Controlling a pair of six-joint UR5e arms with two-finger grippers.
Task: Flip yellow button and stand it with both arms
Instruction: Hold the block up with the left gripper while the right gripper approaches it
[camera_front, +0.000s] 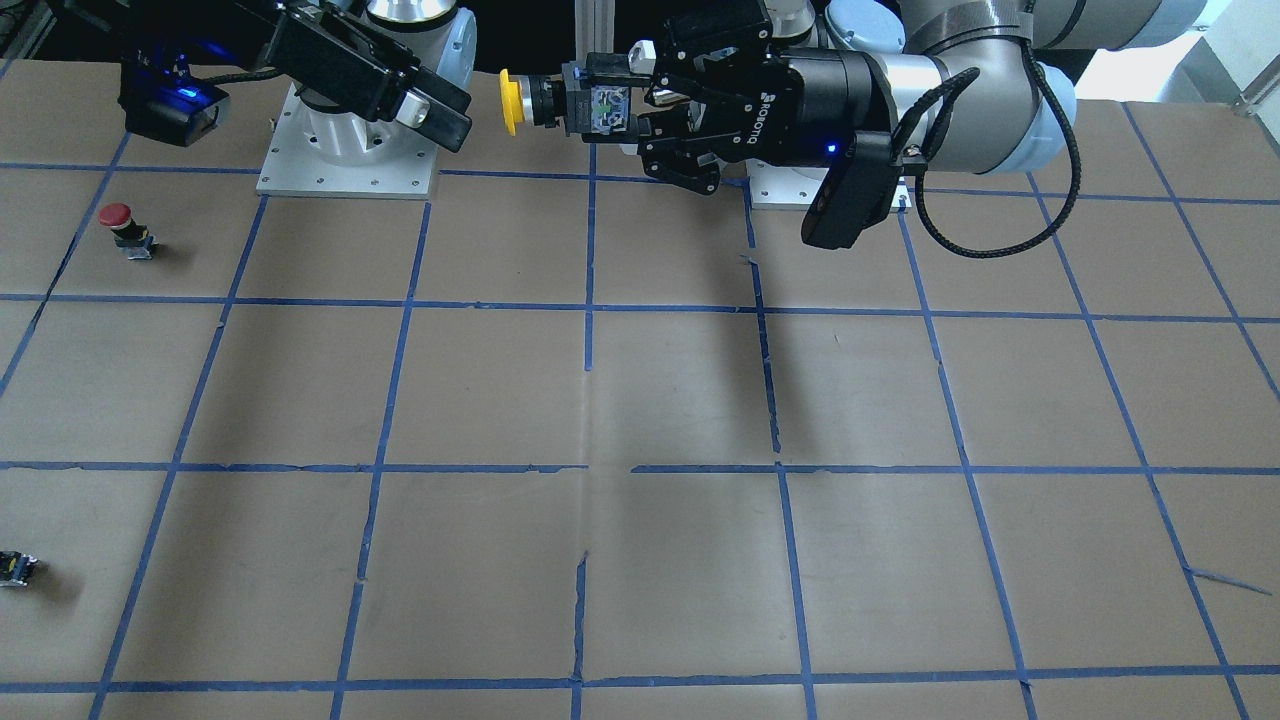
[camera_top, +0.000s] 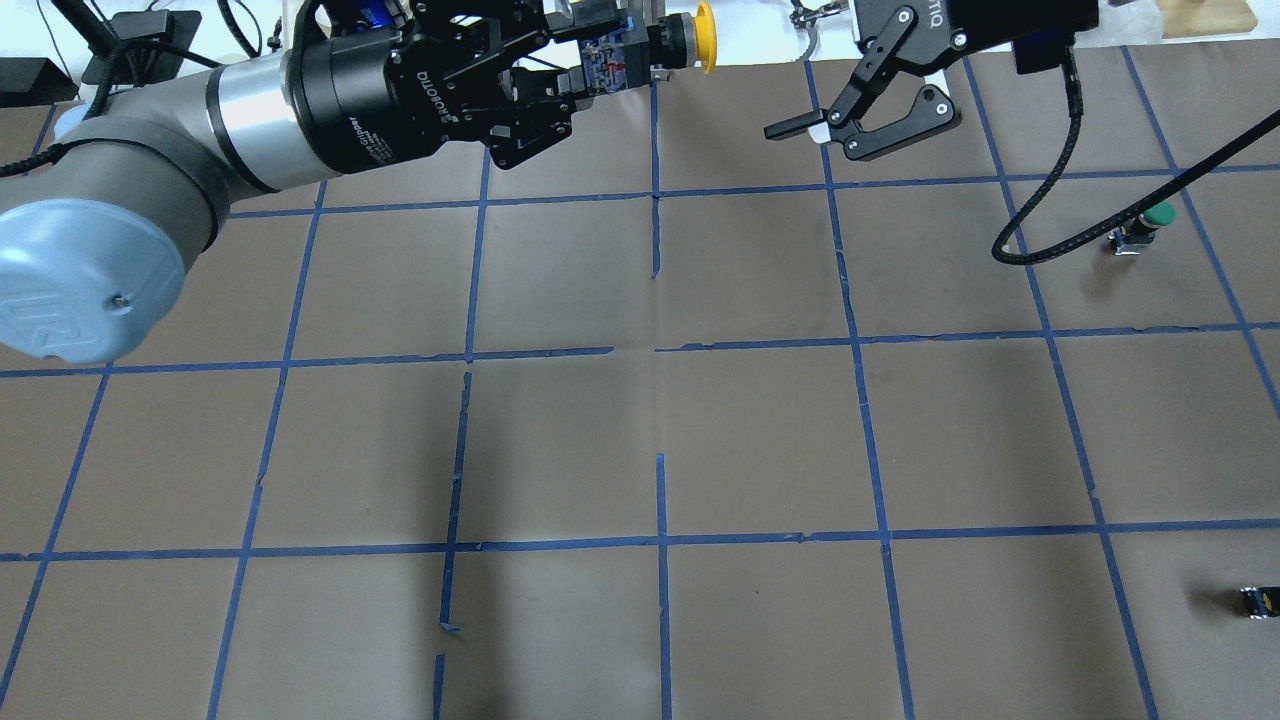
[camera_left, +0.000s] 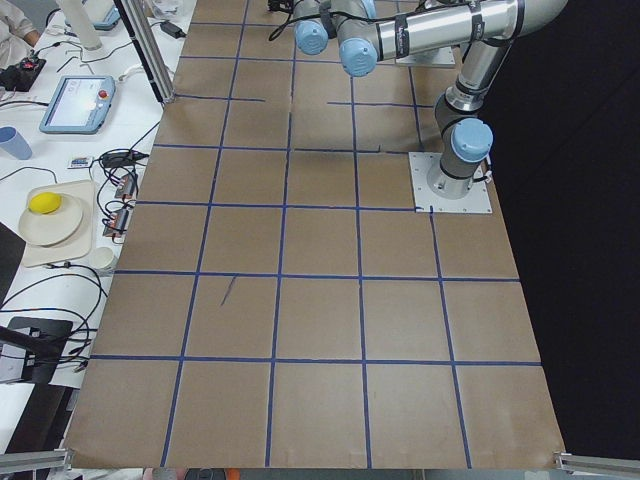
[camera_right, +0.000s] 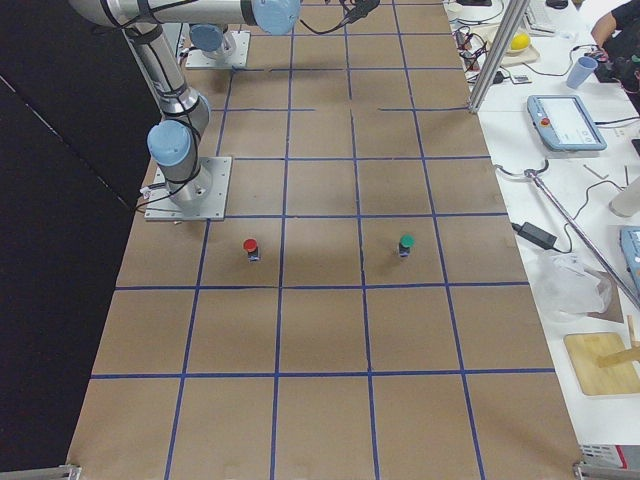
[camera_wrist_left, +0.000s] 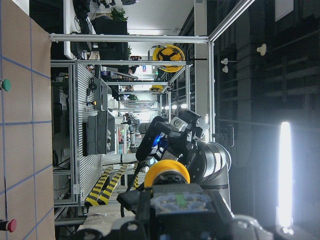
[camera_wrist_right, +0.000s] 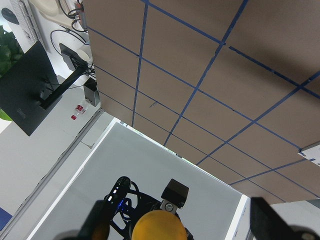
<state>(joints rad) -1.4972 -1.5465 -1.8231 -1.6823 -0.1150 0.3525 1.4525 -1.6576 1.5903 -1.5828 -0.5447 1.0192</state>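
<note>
The yellow button (camera_front: 512, 101) is held high above the table on its side. My left gripper (camera_front: 602, 106) is shut on the button's black-grey body, and the yellow cap points at my right gripper (camera_front: 447, 113). In the overhead view the cap (camera_top: 705, 38) sticks out past the left gripper (camera_top: 612, 66). My right gripper (camera_top: 817, 140) is open and empty, a short gap away from the cap. The cap also shows in the left wrist view (camera_wrist_left: 170, 173) and in the right wrist view (camera_wrist_right: 156, 225), between the spread, blurred fingers (camera_wrist_right: 98, 228).
A red-capped button (camera_front: 120, 224) stands on the table near the right arm's base. A green-capped button (camera_top: 1150, 222) stands further out on the right side. Only the red-capped button's body shows at the right edge of the overhead view. The table is brown paper with a blue tape grid.
</note>
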